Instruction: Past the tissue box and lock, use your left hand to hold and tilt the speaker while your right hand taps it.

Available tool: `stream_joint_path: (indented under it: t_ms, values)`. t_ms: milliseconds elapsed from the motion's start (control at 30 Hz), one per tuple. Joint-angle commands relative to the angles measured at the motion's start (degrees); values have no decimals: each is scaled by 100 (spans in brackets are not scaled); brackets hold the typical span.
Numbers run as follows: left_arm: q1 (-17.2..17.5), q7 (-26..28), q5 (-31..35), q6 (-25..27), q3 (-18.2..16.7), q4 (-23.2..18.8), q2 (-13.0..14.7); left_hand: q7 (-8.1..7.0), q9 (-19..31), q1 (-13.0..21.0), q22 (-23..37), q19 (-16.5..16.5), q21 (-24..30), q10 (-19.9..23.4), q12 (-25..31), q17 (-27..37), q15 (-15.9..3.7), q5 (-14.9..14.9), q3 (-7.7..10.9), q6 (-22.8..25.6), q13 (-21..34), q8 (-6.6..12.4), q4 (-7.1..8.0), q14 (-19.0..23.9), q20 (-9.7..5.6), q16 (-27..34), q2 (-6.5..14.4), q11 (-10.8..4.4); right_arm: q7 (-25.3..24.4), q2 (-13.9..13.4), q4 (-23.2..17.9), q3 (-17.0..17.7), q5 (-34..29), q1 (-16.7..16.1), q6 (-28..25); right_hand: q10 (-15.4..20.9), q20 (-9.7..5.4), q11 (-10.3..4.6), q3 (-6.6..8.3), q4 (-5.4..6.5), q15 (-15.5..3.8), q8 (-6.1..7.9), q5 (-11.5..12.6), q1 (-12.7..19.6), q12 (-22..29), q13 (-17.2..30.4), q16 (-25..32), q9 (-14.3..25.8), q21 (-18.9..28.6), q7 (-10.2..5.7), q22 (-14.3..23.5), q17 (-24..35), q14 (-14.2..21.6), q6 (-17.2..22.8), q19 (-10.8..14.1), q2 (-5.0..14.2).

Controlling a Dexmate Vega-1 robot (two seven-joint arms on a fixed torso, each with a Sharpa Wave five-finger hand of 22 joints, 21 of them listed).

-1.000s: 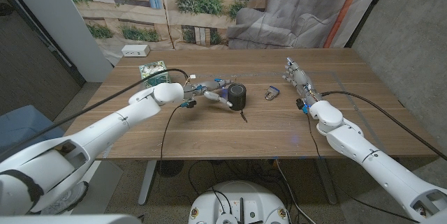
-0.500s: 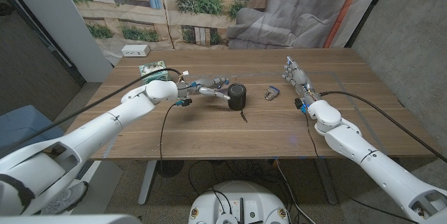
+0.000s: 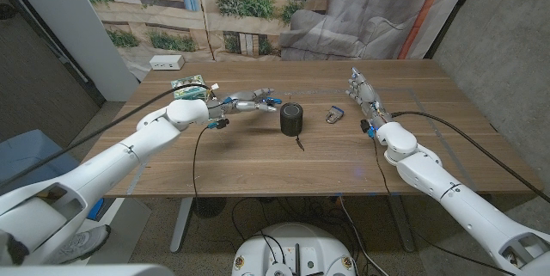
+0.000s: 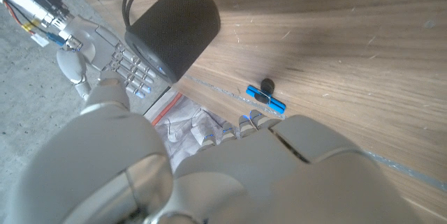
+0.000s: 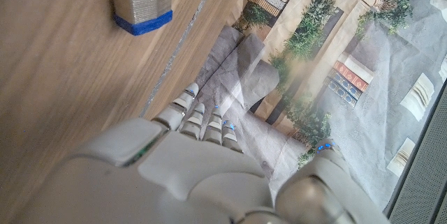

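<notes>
A: Starting at the left, what do we see?

B: On the table [image 3: 258, 160], near its far left corner, we see a white socket box [image 3: 167, 63], and nearer us a green-patterned tissue box [image 3: 187, 84] partly behind the left arm.

A: And the left hand [image 3: 247, 102]?

B: We see it stretched toward the speaker [image 3: 293, 119], fingers spread and pointing at it, holding nothing. There is a clear gap between fingertips and speaker. From the left wrist we see the speaker [image 4: 172, 27] beyond the hand [image 4: 209, 168], with the right hand [image 4: 105, 56] behind it.

A: Where is the speaker?

B: It stands upright near the middle of the table, a dark cylinder with a short black cord [image 3: 300, 143] trailing toward us. It stands untouched, not tilted.

A: Further right?

B: We see the lock [image 3: 334, 115] just to the right of the speaker, silver with a blue base. From the right wrist we see it [image 5: 142, 1] lying apart from the hand.

A: And the right hand [image 3: 364, 95]?

B: It stands near the lock, well apart from the speaker, fingers straight, close together, pointing away from us, gripping nothing.
</notes>
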Motion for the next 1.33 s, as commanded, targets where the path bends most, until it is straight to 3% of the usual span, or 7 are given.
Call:
stream_joint_path:
  t_ms: [33, 200, 400, 967, 1133, 1333]
  values:
    - [431, 653, -400, -593, -404, 286, -118, 10, 7, -169, -1, -349, 63, -93, 40, -4, -76, 5, -5, 129, -8, 67, 80, -449, -131, 40, 65, -62, -102, 230, 240, 1, 1, 50, 306, 24, 10, 24, -21, 32, -9, -6, 17, -111, -10, 10, -12, 2, 8, 42, 13, 28, -17, -4, -41, 12]
    - [700, 1289, -407, -746, -555, 336, -316, 27, 3, -316, -3, -210, 95, 52, 60, -9, -104, 15, -15, 284, -17, 80, 120, -324, -166, 39, 146, -117, -54, 396, 433, 10, 94, 79, 546, 56, 12, 23, -38, 61, -8, 5, 15, -156, 2, 9, -4, 1, 14, 61, 13, 33, -4, 24, -43, 29]
    - [859, 2017, -459, -1009, -667, 605, -802, 45, -2, -463, -6, 9, 133, 276, 83, -16, -146, 34, 0, 529, -27, 96, 143, -99, -152, 47, 282, -144, -10, 543, 615, 8, 152, 144, 746, 71, 7, 33, -53, 87, 0, 10, 13, -195, 5, 8, 3, 0, 23, 72, 12, 37, 7, 42, -32, 45]
    - [865, 2730, -790, -1570, -781, 1436, -1682, 82, -5, -608, -7, 294, 148, 540, 74, -22, -218, 65, 85, 881, -32, 93, 133, 201, -169, 27, 558, -231, 163, 723, 728, 87, 557, 246, 722, 136, 31, 47, -88, 173, 6, 28, 7, -305, 21, 4, 24, -4, 15, 57, 13, 47, 52, 116, -86, 115]
    - [859, 2886, -969, -1784, -880, 1673, -1922, 77, -4, -698, -6, 399, 156, 664, 84, -16, -266, 70, 112, 976, -31, 80, 156, 321, -228, 32, 663, -249, 355, 811, 856, 101, 777, 279, 764, 156, 27, 39, -95, 192, 8, 26, 6, -326, 26, 3, 30, -4, 19, 68, 13, 49, 68, 121, -84, 130]
    - [724, 2976, -1194, -2070, -940, 2153, -2323, 96, -5, -805, -8, 658, 195, 713, 47, -16, -343, 77, 176, 1114, -31, 56, 164, 442, -162, 12, 811, -309, 420, 953, 1105, 105, 871, 325, 918, 155, 4, 47, -110, 233, 23, 19, 4, -366, 19, 2, 45, -5, 59, 43, 13, 52, 109, 119, 13, 164]
